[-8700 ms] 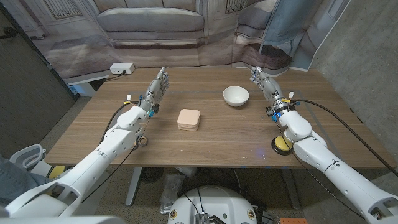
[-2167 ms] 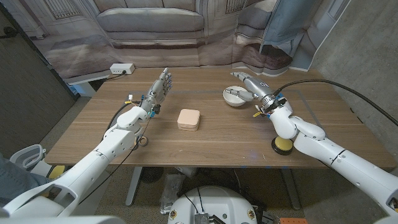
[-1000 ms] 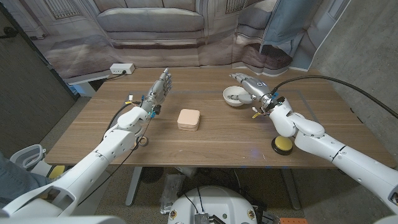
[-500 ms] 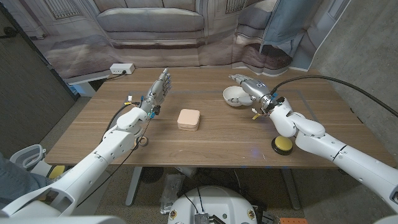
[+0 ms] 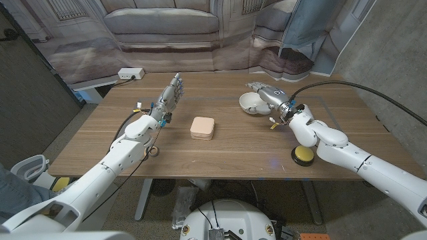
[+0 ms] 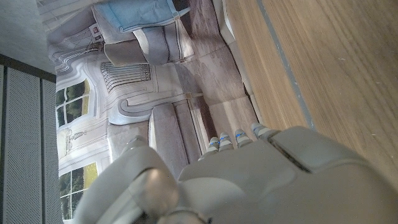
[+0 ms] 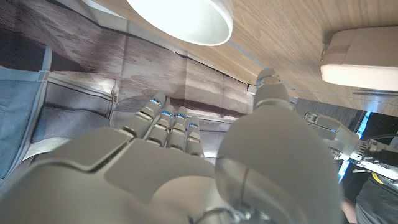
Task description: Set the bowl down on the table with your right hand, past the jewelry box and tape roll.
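The white bowl (image 5: 249,102) is seen on the far right part of the wooden table (image 5: 227,143), upright, with the fingers of the right hand (image 5: 267,95) laid over its right rim; whether it is lifted clear of the wood cannot be told. In the right wrist view the bowl (image 7: 180,18) is shown close beyond the fingertips (image 7: 168,115), and whether they close on the rim is not made out there. The pale square jewelry box (image 5: 202,127) is placed near the middle of the table, nearer the robot than the bowl and well apart from it; its edge (image 7: 364,56) is caught in the right wrist view. A yellow puck-shaped object (image 5: 301,155) is seen near the table's front right, just beside the right forearm.

The left hand (image 5: 170,95) is held upright over the left half of the table, fingers straight and close together, with nothing in it. A small dark ring (image 5: 153,151) is seen beside the left forearm.

The surface is a brown wood-grain top. Behind it a printed backdrop (image 5: 167,27) showing a sofa and panelled walls is hung, and a blue cloth (image 5: 313,30) is draped at the right. A white power strip (image 5: 131,73) is set on the table top at the far left corner. Grey wall is seen on the right (image 5: 393,60).
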Controlling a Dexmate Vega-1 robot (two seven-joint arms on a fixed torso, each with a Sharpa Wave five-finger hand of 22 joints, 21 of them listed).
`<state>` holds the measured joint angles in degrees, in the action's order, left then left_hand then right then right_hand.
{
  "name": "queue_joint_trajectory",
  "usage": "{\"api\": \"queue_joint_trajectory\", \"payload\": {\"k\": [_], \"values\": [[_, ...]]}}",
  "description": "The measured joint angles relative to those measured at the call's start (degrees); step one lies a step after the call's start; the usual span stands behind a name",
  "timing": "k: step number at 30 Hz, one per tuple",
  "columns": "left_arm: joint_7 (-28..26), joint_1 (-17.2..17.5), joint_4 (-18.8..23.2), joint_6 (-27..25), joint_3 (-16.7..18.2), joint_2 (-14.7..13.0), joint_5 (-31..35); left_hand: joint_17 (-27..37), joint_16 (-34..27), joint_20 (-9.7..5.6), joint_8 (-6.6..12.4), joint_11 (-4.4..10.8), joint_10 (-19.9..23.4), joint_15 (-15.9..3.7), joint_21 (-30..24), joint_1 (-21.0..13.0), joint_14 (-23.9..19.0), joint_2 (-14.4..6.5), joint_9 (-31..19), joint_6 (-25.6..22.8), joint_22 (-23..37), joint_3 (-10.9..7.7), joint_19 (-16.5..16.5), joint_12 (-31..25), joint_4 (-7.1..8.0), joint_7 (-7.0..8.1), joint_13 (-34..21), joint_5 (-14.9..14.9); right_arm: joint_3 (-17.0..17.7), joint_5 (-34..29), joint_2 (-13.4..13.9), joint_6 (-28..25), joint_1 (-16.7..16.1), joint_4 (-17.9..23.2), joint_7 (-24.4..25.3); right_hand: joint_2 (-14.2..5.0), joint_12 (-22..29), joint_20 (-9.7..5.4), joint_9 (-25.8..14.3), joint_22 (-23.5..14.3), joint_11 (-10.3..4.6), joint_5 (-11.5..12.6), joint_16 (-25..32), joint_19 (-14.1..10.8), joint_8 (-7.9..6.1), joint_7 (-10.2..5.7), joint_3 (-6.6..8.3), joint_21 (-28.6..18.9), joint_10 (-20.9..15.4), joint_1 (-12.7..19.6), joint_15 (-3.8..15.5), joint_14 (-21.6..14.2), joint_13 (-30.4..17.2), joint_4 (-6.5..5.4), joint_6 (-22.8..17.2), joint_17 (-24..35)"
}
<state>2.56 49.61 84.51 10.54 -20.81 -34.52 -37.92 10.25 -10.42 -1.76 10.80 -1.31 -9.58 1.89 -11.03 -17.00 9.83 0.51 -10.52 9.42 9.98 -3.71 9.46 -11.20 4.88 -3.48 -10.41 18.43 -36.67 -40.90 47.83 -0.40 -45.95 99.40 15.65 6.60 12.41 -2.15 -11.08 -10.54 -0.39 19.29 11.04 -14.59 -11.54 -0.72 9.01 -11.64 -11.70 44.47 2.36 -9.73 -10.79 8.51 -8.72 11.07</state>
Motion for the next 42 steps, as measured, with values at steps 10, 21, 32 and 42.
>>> {"api": "queue_joint_trajectory", "payload": {"k": [10,21,32,42], "values": [[2.2,-2.2,-0.9,-0.8,-0.3,0.1,-0.9,0.0,0.0,0.00,0.00,0.00,0.0,0.00,0.0,-0.2,0.0,0.2,0.0,0.0,0.0,0.00,0.0,0.0,0.00,0.00,0.0,0.0,-0.5,-0.3,0.5,-0.9,-0.1,0.2,-1.6,0.23,0.0,-0.15,0.0,0.0,0.34,0.2,0.0,-0.2,0.00,0.31,-0.48,0.0,-0.3,-0.8,-0.32,-0.3,0.0,-0.48,-0.3,0.0],[2.9,-5.2,-0.5,-4.8,-1.5,-0.2,-1.1,0.0,0.0,0.00,0.00,0.00,0.0,0.00,0.0,-0.5,0.0,-0.1,0.0,0.0,0.0,0.24,0.0,0.0,-0.24,0.00,0.0,0.0,-0.7,-0.2,1.2,-0.7,-0.2,-0.2,-2.8,-0.36,0.5,-0.20,0.0,0.0,0.39,0.4,0.2,-0.6,0.00,0.23,-0.70,0.0,-1.0,-1.4,-0.02,-0.6,0.0,-1.19,-0.9,0.0],[1.8,-7.0,-0.8,-9.3,-3.0,0.2,-0.9,0.0,0.0,0.00,0.00,0.00,0.0,0.00,0.0,-0.5,0.0,-0.1,0.0,0.0,0.0,0.41,0.0,0.0,-0.07,0.00,0.0,0.0,-1.8,-0.8,0.8,0.9,0.5,-1.4,-2.7,-0.43,0.5,-0.20,0.0,0.0,0.39,0.9,0.2,-1.0,-0.34,0.41,-1.18,-0.2,-1.0,-1.5,-0.02,-1.2,0.0,-1.66,-1.6,0.3],[0.1,-9.0,-0.5,-14.0,-4.3,0.6,-0.1,0.0,0.0,0.00,0.00,0.00,0.0,-0.01,0.0,-0.5,0.0,-0.1,0.0,0.0,0.0,0.47,0.0,0.0,0.00,0.00,0.0,0.0,-2.9,-3.2,0.4,1.0,2.8,-0.3,-5.3,-0.89,0.5,0.01,0.0,0.0,0.39,0.9,0.4,-1.3,-0.33,0.37,-1.41,-0.2,-1.6,-1.9,-0.32,-1.5,0.0,-1.90,-1.7,0.3]]}}
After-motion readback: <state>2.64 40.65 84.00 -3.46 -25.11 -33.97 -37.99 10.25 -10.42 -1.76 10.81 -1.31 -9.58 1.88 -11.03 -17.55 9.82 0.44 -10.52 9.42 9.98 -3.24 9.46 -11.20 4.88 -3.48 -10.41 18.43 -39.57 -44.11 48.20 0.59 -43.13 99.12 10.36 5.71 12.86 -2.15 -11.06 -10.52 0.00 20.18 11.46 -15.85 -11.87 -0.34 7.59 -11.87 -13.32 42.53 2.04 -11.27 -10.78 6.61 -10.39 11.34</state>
